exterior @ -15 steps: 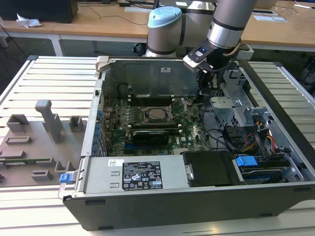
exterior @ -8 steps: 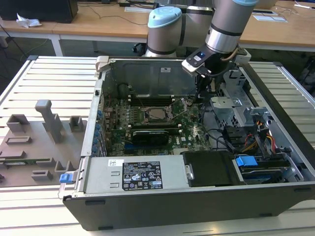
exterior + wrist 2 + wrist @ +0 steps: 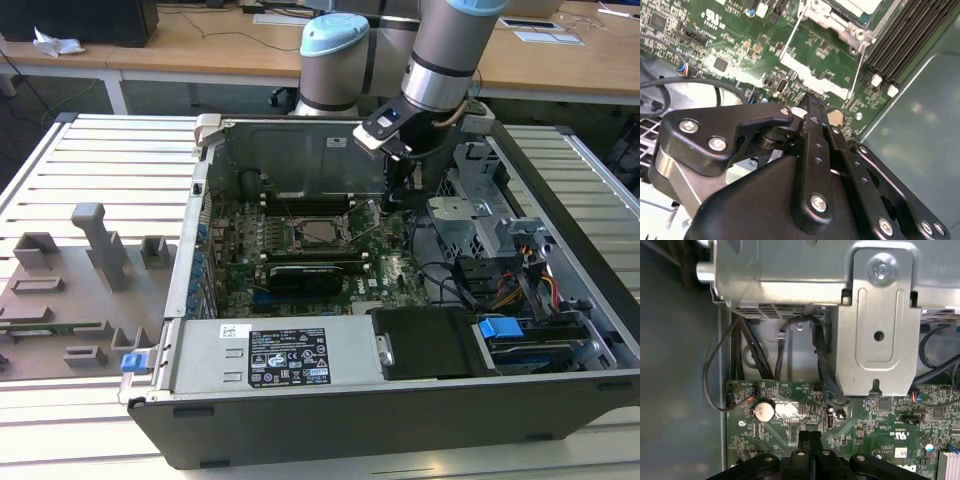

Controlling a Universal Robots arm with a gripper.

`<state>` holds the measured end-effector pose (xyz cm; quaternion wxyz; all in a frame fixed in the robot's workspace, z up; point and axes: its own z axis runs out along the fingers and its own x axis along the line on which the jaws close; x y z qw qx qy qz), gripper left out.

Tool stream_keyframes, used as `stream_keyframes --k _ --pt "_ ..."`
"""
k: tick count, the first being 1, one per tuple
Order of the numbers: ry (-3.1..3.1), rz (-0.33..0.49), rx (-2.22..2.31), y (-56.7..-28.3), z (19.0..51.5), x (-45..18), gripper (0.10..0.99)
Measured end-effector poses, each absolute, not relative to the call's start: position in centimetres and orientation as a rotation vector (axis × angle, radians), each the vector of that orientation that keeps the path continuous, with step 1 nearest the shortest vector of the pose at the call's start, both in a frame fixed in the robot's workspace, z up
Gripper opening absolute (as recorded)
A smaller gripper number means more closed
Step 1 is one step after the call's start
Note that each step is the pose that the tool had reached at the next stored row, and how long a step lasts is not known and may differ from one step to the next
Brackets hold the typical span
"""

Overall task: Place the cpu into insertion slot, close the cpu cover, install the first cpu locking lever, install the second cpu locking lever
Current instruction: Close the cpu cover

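One cpu (image 3: 321, 232) sits in one insertion slot (image 3: 300, 237), one tool (image 3: 399, 200) nearby, fingers (image 3: 805, 441) together.

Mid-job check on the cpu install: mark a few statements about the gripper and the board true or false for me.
1. The gripper is down inside the open computer case. True.
2. Its fingers are spread wide. False: in both wrist views they are pressed together with nothing between them.
3. The gripper holds the cpu. False: the cpu sits on the green board, framed by the cpu cover.
4. A round coin battery sits on the board close to the fingertips. True.
5. The grey fixture tray lies at the exterior view's right of the case. False: it lies at the left.
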<state>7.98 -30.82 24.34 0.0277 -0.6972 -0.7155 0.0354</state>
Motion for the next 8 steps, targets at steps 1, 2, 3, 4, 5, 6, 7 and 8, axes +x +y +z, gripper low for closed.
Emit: stream_keyframes --k 1,2,3,4,5,6,7,8 --pt "-2.209 0.109 -2.153 -30.8 24.3 7.8 0.106" --pt "-2.209 0.109 -2.153 -30.8 24.3 7.6 0.106" --pt "-2.209 0.109 -2.153 -30.8 24.3 7.5 0.106" --pt "-2.209 0.109 -2.153 -30.8 24.3 7.4 0.106" --pt "-2.209 0.109 -2.153 -30.8 24.3 7.3 0.106" --pt "-2.209 0.109 -2.152 -30.8 24.3 7.0 0.106" --pt "-2.209 0.109 -2.152 -30.8 24.3 6.9 0.106" --pt "-2.209 0.109 -2.153 -30.8 24.3 6.7 0.106"
